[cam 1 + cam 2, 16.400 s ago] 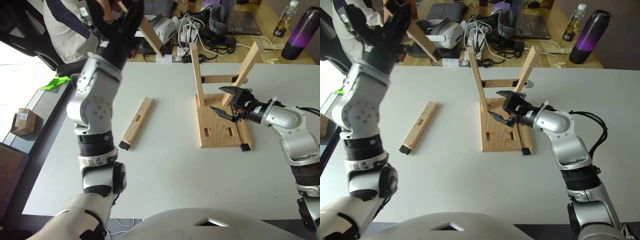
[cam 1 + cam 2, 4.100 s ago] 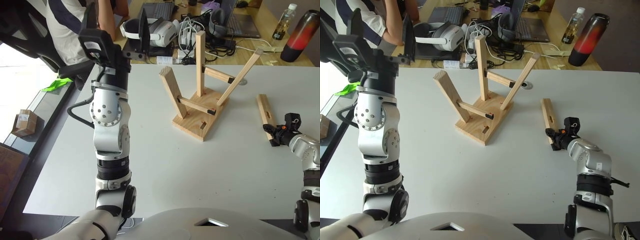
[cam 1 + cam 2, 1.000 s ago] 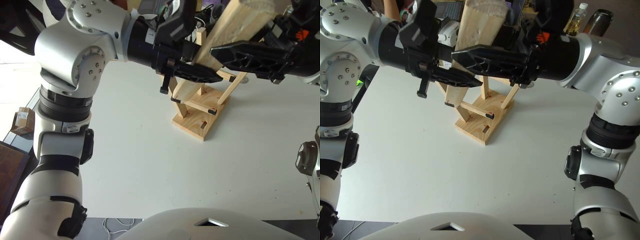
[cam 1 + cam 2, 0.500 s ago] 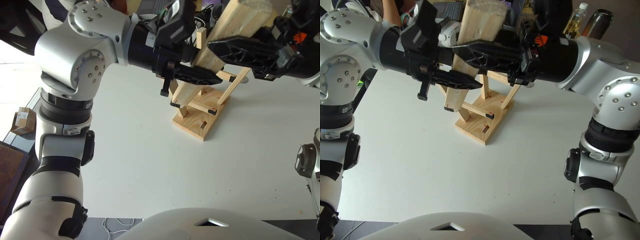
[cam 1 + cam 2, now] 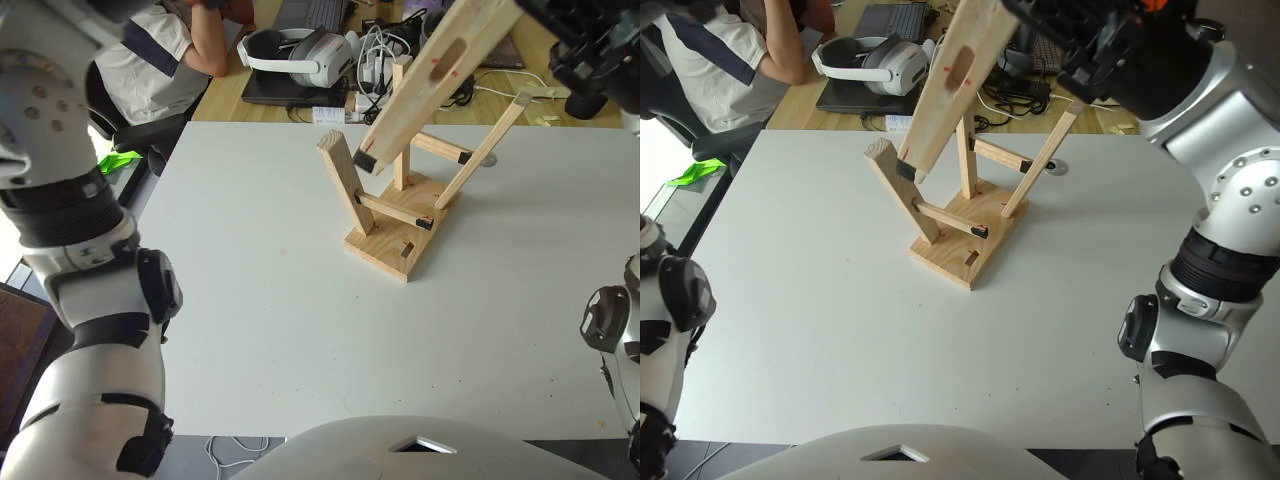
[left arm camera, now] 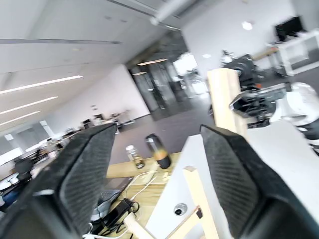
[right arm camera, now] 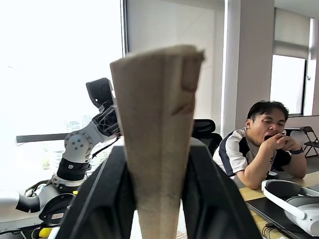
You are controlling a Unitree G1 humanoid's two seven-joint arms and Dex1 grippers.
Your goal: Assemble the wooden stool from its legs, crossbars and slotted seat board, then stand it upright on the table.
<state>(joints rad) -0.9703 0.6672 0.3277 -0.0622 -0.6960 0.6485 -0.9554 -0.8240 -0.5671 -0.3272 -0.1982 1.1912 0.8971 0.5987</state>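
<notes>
One slotted seat board (image 5: 385, 252) lies on the table. Three legs (image 5: 350, 190) (image 5: 401, 178) (image 5: 480, 150) stand fitted in it. One crossbar joins two of them; another is fitted in the third, its far end free. One loose fourth leg (image 5: 435, 70) is up in the air above the stool, which makes four legs in all. On the desk beyond the table's far edge are one white headset (image 5: 300, 45) and two bottles (image 6: 132, 155) (image 6: 158, 152).
</notes>
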